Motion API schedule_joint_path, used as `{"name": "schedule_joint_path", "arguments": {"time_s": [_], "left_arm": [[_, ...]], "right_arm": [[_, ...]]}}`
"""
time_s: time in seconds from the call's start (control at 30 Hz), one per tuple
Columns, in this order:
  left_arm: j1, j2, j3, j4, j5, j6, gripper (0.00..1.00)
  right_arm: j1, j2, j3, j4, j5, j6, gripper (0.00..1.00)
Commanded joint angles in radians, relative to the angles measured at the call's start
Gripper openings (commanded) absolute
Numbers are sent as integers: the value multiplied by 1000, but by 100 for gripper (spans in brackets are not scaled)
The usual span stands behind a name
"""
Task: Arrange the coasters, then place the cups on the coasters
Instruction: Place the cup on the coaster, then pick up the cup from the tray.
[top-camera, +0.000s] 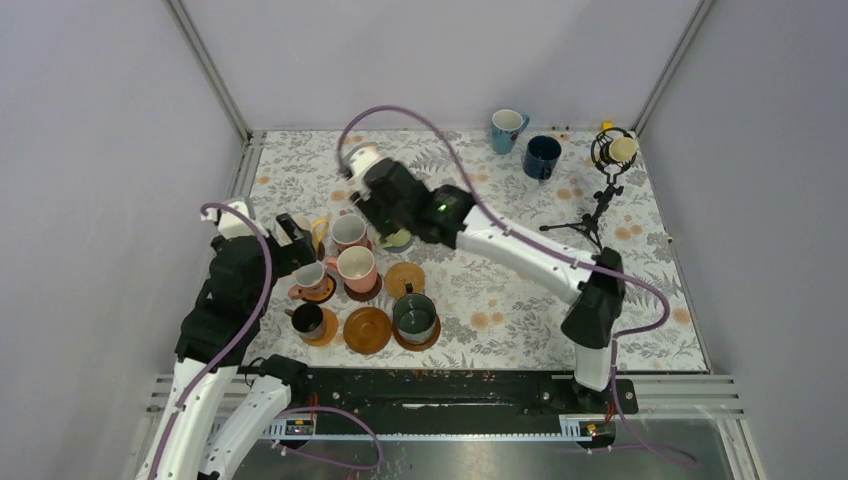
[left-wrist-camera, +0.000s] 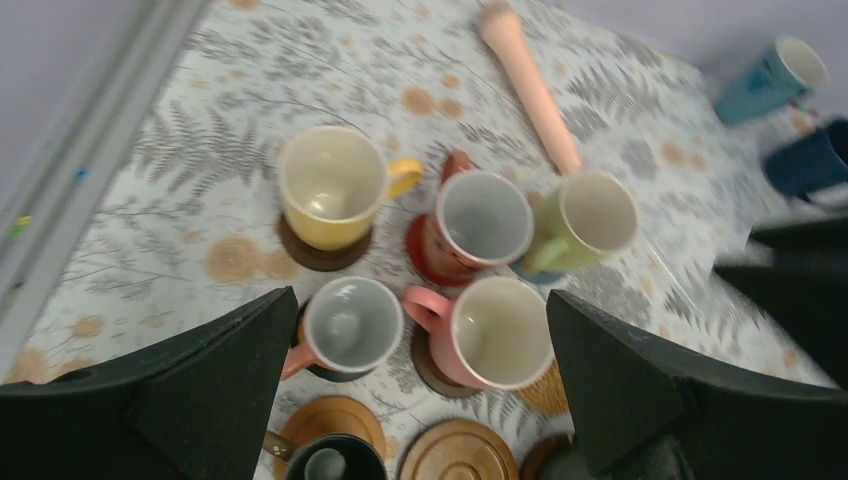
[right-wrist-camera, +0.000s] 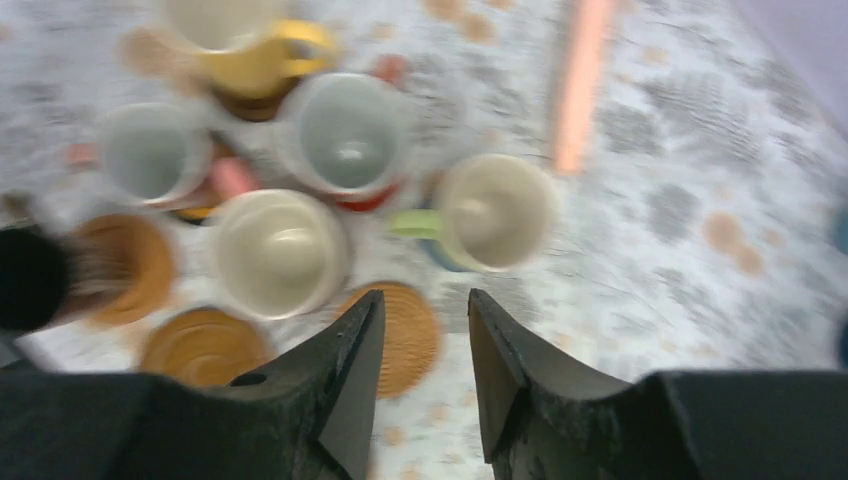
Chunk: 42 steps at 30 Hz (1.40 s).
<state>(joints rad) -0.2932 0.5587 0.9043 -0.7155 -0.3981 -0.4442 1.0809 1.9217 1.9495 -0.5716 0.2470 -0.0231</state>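
My left gripper (left-wrist-camera: 422, 300) (top-camera: 296, 238) hangs wide open above a cluster of cups. Below it a pink cup (left-wrist-camera: 500, 335) sits on a dark coaster and a small pink cup (left-wrist-camera: 350, 325) on another. A yellow cup (left-wrist-camera: 330, 185) stands on a brown coaster (left-wrist-camera: 322, 257), and a grey-lined cup (left-wrist-camera: 483, 220) on a red coaster (left-wrist-camera: 418, 250). My right gripper (right-wrist-camera: 426, 297) (top-camera: 388, 228) is open and holds nothing. It is well above the light green cup (right-wrist-camera: 495, 212) (left-wrist-camera: 590, 215), which stands on a grey-blue coaster. The tan woven coaster (right-wrist-camera: 405, 335) (top-camera: 405, 279) and an orange wood coaster (top-camera: 367, 329) are bare.
A black cup (top-camera: 307, 320) and a dark green cup (top-camera: 414, 318) sit on coasters in the front row. A blue cup (top-camera: 507, 130) and a navy cup (top-camera: 542, 156) stand at the back right beside a tripod microphone (top-camera: 610, 152). A pink stick (left-wrist-camera: 530, 85) lies behind the cluster.
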Motion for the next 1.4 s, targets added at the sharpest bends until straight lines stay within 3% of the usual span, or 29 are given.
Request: {"name": "schedule_joint_path", "arguments": {"time_s": [0.0, 0.17, 0.4, 0.73, 1.37], "left_arm": [[5, 34, -16, 121, 277, 76, 99], [6, 65, -21, 138, 391, 91, 99], [5, 77, -12, 121, 360, 95, 99], [5, 112, 8, 92, 299, 96, 99], [-1, 172, 10, 86, 304, 94, 99]], "right_arm": [[-184, -94, -165, 82, 113, -101, 46], [-416, -78, -198, 126, 104, -153, 47], [-610, 124, 36, 125, 35, -332, 50], [-686, 457, 423, 87, -12, -506, 70], [-783, 610, 532, 134, -136, -560, 75]]}}
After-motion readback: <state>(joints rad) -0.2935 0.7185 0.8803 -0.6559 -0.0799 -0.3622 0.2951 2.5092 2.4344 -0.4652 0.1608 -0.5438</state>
